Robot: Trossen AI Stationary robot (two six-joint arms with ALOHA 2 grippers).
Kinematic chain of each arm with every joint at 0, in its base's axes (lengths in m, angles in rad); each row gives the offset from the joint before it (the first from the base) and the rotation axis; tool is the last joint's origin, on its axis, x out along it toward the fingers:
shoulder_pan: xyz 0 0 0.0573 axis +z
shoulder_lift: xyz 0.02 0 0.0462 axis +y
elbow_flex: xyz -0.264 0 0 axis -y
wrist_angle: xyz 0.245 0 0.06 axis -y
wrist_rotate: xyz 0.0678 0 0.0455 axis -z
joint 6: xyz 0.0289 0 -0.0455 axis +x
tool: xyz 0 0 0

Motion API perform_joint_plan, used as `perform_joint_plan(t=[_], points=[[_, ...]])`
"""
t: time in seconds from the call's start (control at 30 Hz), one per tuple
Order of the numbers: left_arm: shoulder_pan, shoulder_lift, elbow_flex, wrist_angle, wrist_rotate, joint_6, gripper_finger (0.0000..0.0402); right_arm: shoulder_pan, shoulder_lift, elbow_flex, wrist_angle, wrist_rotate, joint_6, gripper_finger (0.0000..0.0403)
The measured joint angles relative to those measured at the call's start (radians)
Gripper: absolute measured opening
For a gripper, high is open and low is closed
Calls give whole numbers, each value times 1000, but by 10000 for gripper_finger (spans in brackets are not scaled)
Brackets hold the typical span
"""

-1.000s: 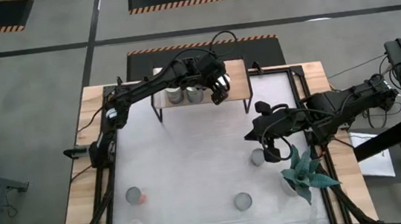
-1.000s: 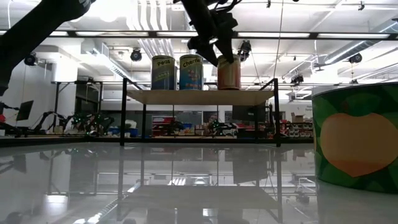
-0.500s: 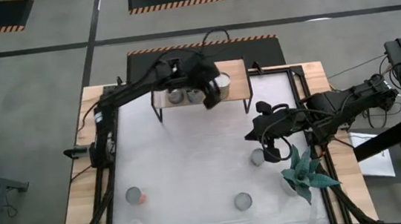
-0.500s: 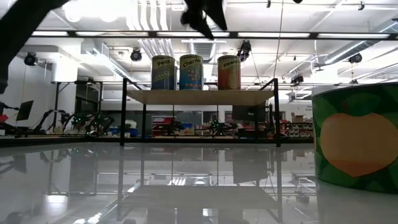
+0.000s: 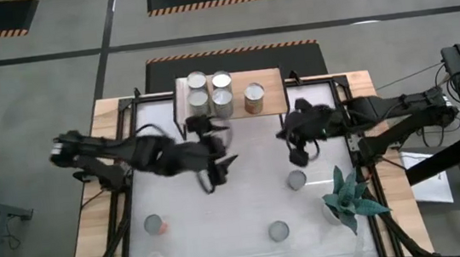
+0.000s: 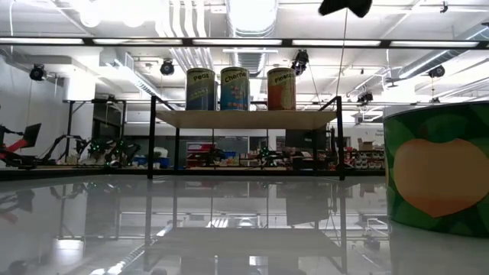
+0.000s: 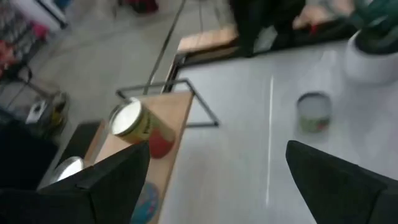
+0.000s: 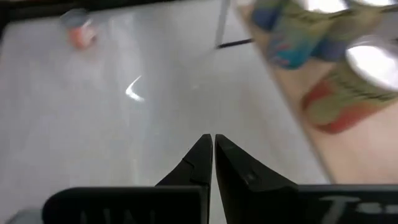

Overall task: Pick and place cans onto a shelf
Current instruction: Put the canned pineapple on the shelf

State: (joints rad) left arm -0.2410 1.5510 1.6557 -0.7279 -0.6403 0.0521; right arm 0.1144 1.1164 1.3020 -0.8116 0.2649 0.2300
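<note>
The light-wood shelf stands at the table's far edge with several cans on it; three of them show upright in the low view, the right one orange-labelled. That can also shows in the high view and the left wrist view. More cans stand on the table. My left gripper is open and empty over the table's middle, near of the shelf. My right gripper is shut and empty, above and just far of the can at the right.
A potted green plant stands at the table's right edge, close to the right-hand can. A green-labelled can fills the low view's right side. Open white tabletop lies between the shelf and the near cans.
My left gripper has let go of the orange-labelled can, which stays upright on the shelf's right part. It has risen off it and drawn back toward the table's near edge, to over the table's middle. My right gripper has gone a little toward the far edge.
</note>
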Motion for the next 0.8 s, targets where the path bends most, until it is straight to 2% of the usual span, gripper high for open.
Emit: perform_joint_plan(t=[0.1,0.2,0.3,0.47,0.63,0.8], points=[[-34,-132,-233,244,-6,40,348,-90,4,13,34,-10,-29,9],[-48,-262,-439,481,-21,114,326,-196,37,54,46,-76,-68,9],[-47,-394,-622,694,-34,205,293,-299,105,109,48,-142,-110,9],[-31,-572,-869,935,-33,328,224,-431,257,237,-23,-217,-206,9],[-29,-681,-1024,1172,-32,443,153,-510,381,378,-111,-221,-253,9],[-29,-762,-1039,1200,-32,503,95,-528,462,492,-200,-224,-274,9]])
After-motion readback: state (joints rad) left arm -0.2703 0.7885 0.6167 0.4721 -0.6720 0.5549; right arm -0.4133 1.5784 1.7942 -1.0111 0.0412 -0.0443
